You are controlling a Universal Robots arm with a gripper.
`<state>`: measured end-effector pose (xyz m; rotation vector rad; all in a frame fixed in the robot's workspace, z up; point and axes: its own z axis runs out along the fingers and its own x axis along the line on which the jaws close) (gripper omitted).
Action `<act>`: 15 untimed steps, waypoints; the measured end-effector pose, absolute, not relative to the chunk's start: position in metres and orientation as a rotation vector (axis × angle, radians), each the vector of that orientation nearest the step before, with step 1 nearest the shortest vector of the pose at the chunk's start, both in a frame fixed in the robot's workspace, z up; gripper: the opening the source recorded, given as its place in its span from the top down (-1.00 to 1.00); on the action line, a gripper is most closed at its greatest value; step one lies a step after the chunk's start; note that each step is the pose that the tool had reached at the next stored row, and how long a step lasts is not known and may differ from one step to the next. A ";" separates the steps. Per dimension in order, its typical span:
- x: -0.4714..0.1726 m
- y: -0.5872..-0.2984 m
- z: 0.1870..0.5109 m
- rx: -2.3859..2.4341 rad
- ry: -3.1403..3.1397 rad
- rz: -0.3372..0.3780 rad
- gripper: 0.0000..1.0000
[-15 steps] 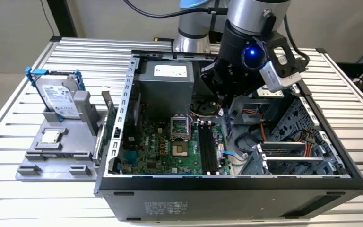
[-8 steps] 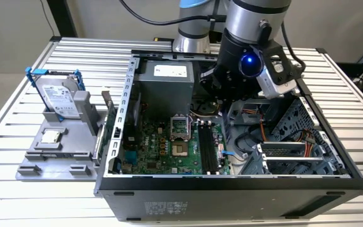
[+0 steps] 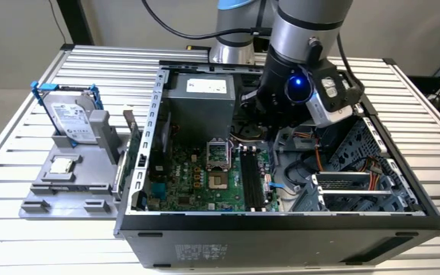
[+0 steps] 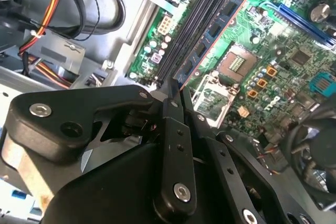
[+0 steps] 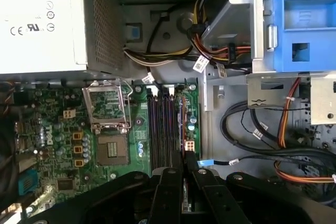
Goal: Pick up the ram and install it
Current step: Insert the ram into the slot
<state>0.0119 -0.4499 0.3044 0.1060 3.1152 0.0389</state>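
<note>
In the second wrist view the ram [image 4: 212,32], a long dark blue board with black chips, sticks out from between the black fingers. My gripper [image 4: 175,92] is shut on its near end. The stick runs lengthwise along the black memory slots [image 4: 191,24], on the side nearest the CPU socket [image 4: 236,66]. I cannot tell whether it touches a slot. In the first wrist view the gripper [image 5: 184,165] sits at the near end of the same slots [image 5: 160,129]. In the exterior view the arm's wrist [image 3: 300,86] hangs inside the open computer case, above the motherboard [image 3: 197,180].
A grey power supply [image 3: 197,94] stands inside the case at the back. Bundled cables [image 5: 252,129] and a blue drive cage [image 5: 299,19] lie beside the slots. Outside the case, at the exterior view's left, a hard drive in a blue frame [image 3: 75,117] stands on a grey stand.
</note>
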 end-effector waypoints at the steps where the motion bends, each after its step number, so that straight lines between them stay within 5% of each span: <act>1: 0.012 -0.449 0.303 0.106 3.115 0.038 1.00; 15: 0.014 -0.441 0.277 0.103 3.110 0.038 1.00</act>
